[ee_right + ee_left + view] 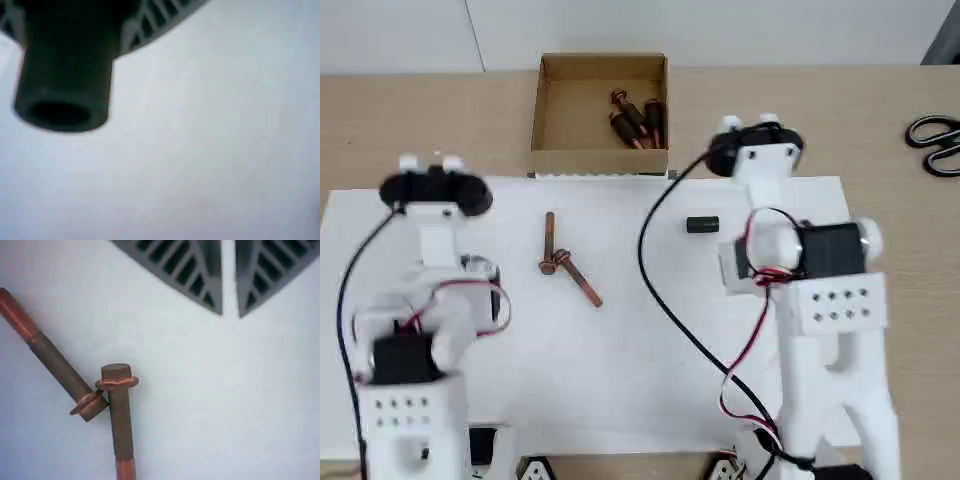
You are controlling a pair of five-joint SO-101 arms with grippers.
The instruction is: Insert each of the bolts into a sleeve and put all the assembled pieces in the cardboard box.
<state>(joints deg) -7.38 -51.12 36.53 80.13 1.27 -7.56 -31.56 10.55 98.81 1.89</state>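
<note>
Two copper-coloured bolts lie on the white mat (pixel 620 400), heads touching: one (pixel 550 240) straight, the other (pixel 584 283) slanted. In the left wrist view the same bolts (pixel 120 415) (pixel 50 355) lie apart from my left gripper (pixel 228 300), whose ribbed fingers (pixel 200 275) are shut with nothing between them. A black sleeve (pixel 702 224) sits beside the right arm (pixel 800 260). Another sleeve (pixel 65 85) fills the space between the fingers of my right gripper (pixel 70 30), open end outward. The cardboard box (pixel 550 110) holds several assembled pieces (pixel 638 118).
Scissors (pixel 935 142) lie on the wooden table at the far right. A black cable (pixel 655 270) crosses the mat between the bolts and the right arm. The left arm (pixel 430 250) stands over the mat's left side.
</note>
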